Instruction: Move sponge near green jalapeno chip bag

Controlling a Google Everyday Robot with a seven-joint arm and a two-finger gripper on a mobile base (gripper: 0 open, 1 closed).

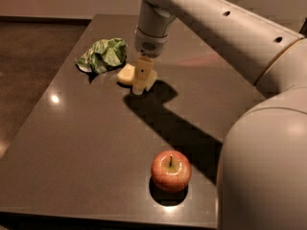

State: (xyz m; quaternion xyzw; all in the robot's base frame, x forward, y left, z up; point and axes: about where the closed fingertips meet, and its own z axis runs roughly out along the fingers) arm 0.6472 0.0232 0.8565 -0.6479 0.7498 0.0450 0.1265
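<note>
The pale yellow sponge lies on the dark table, just right of the crumpled green jalapeno chip bag, with a small gap between them. My gripper comes straight down from above and its beige fingers are open over the sponge's right part, hiding its middle. The sponge rests at table level. The arm reaches in from the upper right.
A red apple stands near the table's front edge, to the right of the middle. The arm's large body fills the right side of the view. The table's left edge drops to a brown floor.
</note>
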